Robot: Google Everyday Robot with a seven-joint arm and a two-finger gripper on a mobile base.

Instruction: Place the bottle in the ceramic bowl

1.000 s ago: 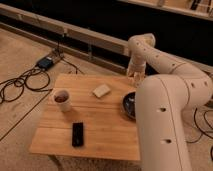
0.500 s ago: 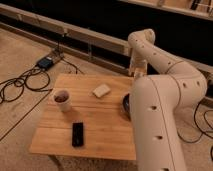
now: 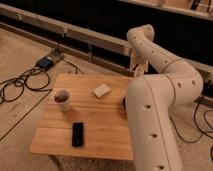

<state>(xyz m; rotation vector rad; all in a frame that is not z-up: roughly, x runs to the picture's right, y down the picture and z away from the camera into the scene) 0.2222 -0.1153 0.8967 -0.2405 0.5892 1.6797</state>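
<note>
Gripper [image 3: 138, 68] above far edge of table [image 3: 102, 125]

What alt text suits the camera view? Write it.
A robot arm reaches over a wooden table, hiding most of the ceramic bowl; its gripper hangs at the far edge. A mug, pale block and black device lie left.

The gripper [image 3: 138, 67] is hanging above the far edge of the table [image 3: 107, 135], whose pale wood is showing a matt face with plank seams. The arm [image 3: 150, 115] carrying the jaws is wearing a smooth white plastic-looking shell. Left of and below the jaws, the white mug [image 3: 62, 100] is looking glazed, the pale block [image 3: 101, 90] matt, the flat black slab [image 3: 78, 134] smooth. The floor [image 3: 20, 55] is looking rough.
</note>
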